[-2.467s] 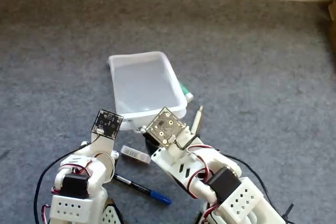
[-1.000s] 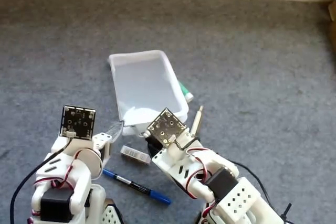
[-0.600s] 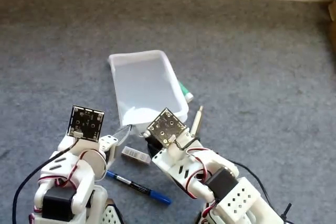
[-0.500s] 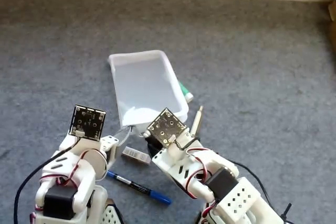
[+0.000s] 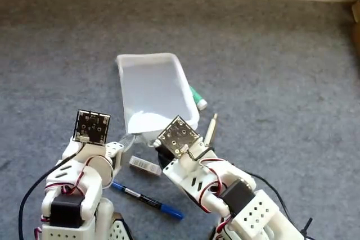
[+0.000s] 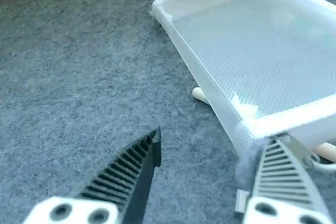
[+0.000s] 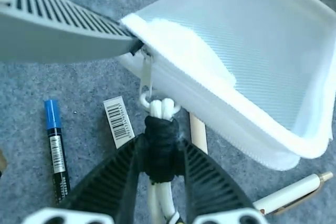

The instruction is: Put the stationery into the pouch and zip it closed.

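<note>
The left end effector [image 6: 212, 140] gapes wide, gripping nothing, with one finger against the near corner of the white mesh pouch [image 5: 153, 85] on the grey carpet [image 5: 270, 54]. A blue marker [image 5: 147, 200] and a barcoded block [image 5: 145, 165] lie nearer the arms. The right end effector [image 7: 161, 146] is clamped on the zip cord [image 7: 157, 111] at that corner. A pen [image 5: 211, 127] lies just beside the pouch.

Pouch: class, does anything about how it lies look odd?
Yes. The pouch lies on stationery it should hold: a green-tipped item pokes out from under one side, and a cream stick shows beneath its zip end.
</note>
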You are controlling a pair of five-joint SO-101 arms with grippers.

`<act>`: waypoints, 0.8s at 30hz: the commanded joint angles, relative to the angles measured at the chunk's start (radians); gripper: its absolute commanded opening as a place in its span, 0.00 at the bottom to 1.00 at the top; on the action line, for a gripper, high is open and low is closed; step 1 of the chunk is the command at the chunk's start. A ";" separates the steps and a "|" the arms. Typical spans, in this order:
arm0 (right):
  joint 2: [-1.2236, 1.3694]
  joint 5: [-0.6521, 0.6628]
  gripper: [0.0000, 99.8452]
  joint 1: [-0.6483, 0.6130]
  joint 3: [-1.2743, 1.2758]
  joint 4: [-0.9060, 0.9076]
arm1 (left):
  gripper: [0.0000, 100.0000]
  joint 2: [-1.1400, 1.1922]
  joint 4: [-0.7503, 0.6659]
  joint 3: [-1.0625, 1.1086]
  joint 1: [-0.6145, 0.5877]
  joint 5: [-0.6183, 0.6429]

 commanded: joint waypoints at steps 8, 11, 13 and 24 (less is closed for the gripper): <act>-0.028 -0.009 0.00 0.012 -0.012 -0.028 | 0.11 -0.004 -0.138 0.071 -0.021 0.015; -0.028 -0.008 0.00 0.012 -0.012 -0.028 | 0.06 -0.004 -0.140 0.070 -0.021 0.015; -0.028 -0.006 0.00 0.012 -0.012 -0.028 | 0.02 -0.004 -0.140 0.070 -0.021 0.015; -0.028 -0.005 0.00 0.051 -0.013 -0.027 | 0.01 -0.004 -0.138 0.068 -0.022 0.018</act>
